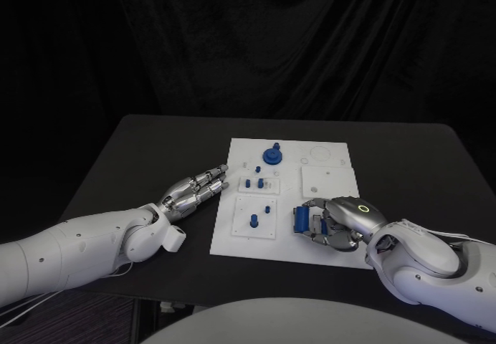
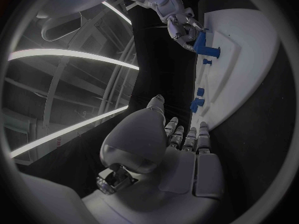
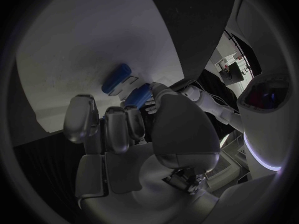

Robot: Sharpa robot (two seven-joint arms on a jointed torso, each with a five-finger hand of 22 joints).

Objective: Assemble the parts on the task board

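The white task board [image 1: 234, 241] lies in the middle of the black table. A round blue part [image 1: 273, 155] stands near its far edge, and several small blue pegs [image 1: 255, 185] stand in its left-hand plates. My right hand [image 1: 343, 221] is held over the board's near right area, fingers curled around a blue block-like part [image 1: 302, 218]. In the right wrist view this part [image 3: 138, 95] sits at the fingertips, with a second blue piece [image 3: 116, 78] just beyond on the board [image 3: 93, 45]. My left hand [image 1: 194, 190] is held above the table beside the board's left edge, fingers stretched out and holding nothing.
One low white square plate sits on the board's right half, ahead of my right hand. Bare black table [image 1: 413, 165] runs around the board on every side. The left wrist view shows the board [image 2: 249, 45] and my right hand [image 2: 177, 20] across it.
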